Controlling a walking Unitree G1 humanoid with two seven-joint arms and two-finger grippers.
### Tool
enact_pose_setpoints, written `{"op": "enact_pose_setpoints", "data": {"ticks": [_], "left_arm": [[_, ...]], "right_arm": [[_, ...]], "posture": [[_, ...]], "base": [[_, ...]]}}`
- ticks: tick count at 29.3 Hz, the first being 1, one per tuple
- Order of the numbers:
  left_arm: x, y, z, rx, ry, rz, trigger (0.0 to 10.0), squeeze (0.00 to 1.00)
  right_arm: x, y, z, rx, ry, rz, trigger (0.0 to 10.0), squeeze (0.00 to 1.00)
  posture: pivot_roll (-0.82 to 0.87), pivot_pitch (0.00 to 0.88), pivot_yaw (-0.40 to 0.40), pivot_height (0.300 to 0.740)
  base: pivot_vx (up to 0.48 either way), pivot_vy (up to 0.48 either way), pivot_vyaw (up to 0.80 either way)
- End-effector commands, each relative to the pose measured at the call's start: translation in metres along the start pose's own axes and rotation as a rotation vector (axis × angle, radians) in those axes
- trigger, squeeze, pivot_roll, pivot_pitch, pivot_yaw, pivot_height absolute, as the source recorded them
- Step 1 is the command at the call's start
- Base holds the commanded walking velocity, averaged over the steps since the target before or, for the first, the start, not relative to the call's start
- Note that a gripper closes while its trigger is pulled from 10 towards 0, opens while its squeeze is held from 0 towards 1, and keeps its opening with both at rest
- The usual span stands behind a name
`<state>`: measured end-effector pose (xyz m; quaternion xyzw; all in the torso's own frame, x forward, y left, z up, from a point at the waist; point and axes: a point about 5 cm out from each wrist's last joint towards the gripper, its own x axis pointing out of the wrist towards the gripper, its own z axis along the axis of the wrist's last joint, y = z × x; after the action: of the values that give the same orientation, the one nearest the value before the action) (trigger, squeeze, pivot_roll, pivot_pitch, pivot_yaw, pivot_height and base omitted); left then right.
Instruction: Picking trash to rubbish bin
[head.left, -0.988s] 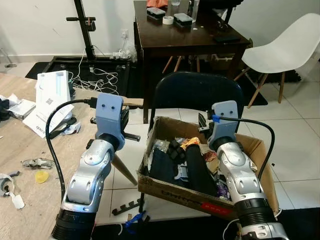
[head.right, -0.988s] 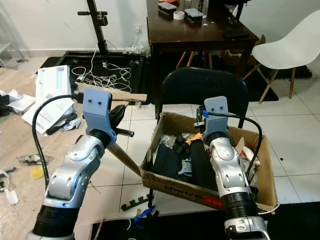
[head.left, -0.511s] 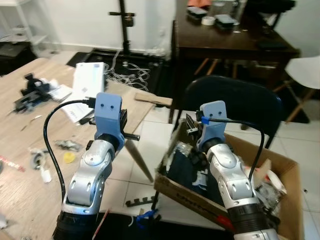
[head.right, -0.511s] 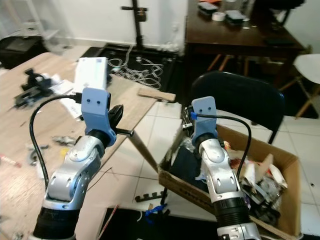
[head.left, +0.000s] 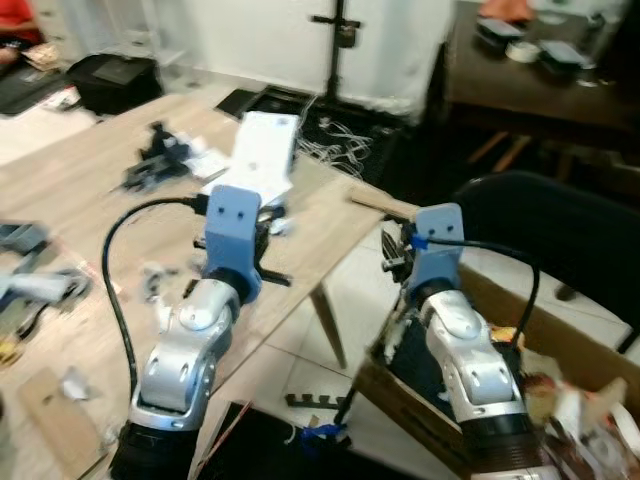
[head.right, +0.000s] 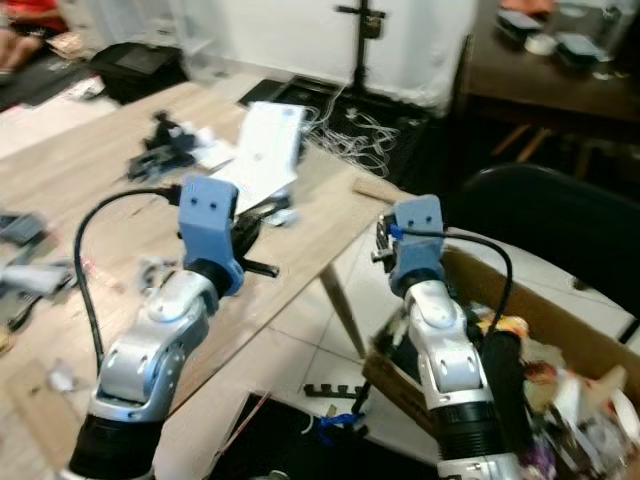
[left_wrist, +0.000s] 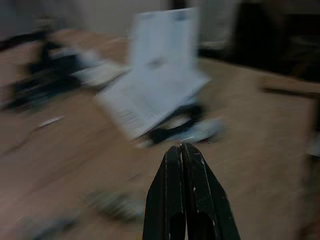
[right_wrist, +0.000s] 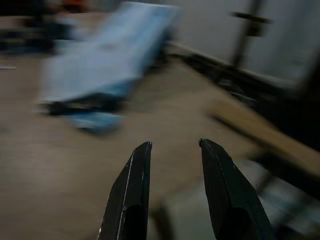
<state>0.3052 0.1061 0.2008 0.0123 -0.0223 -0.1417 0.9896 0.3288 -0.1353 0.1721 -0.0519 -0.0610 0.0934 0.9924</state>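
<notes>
A cardboard box (head.left: 405, 392) full of rubbish sits on a black chair's seat at the lower right. Blurred scraps of trash (head.left: 158, 282) lie on the wooden table (head.left: 90, 215), with a white booklet (head.left: 262, 160) and a black object (head.left: 152, 168) farther back. My left gripper (left_wrist: 182, 150) is shut with nothing in it; it hangs over the table, pointing towards the white booklet (left_wrist: 160, 85). Held over the table's near corner beside the box, my right gripper (right_wrist: 172, 146) is open and empty. In the eye views both arms are raised, left wrist (head.left: 232, 225) and right wrist (head.left: 432, 240).
The black chair's back stands behind the box. A dark table (head.left: 545, 85) with small items is at the back right. A black stand (head.left: 340, 45) and loose cables (head.left: 335, 135) occupy the floor behind the wooden table. Something red (head.left: 15, 12) shows at the far left corner.
The camera has swung left: the wooden table now takes up the left and middle, the box has slid to the lower right. Both arms keep the same raised pose.
</notes>
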Motion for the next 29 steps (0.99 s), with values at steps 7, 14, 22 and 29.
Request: {"op": "enact_pose_setpoints", "data": {"ticks": [7,14,22,29], "left_arm": [[-0.003,-0.002,-0.005,0.02,0.051,-0.009,10.0,0.0],[-0.004,-0.004,-0.014,0.057,0.129,-0.024,10.0,0.0],[-0.004,-0.002,-0.014,0.07,0.113,-0.012,10.0,0.0],[-0.004,0.003,-0.015,0.066,0.132,0.022,10.0,0.0]], "right_arm": [[-0.002,0.003,0.0,0.02,0.011,0.009,10.0,0.0],[-0.004,0.003,-0.003,0.028,0.024,0.003,10.0,0.0],[-0.005,0.003,-0.005,0.055,0.035,0.0,10.0,0.0],[-0.003,0.004,-0.006,0.052,0.044,0.014,10.0,0.0]], "posture": [[0.18,0.115,0.002,0.74],[0.18,0.117,0.004,0.74],[0.18,0.12,0.009,0.74],[0.18,0.12,0.009,0.74]], "base": [[0.0,0.0,0.8],[0.0,0.0,0.8],[0.0,0.0,0.8],[0.0,0.0,0.8]]}}
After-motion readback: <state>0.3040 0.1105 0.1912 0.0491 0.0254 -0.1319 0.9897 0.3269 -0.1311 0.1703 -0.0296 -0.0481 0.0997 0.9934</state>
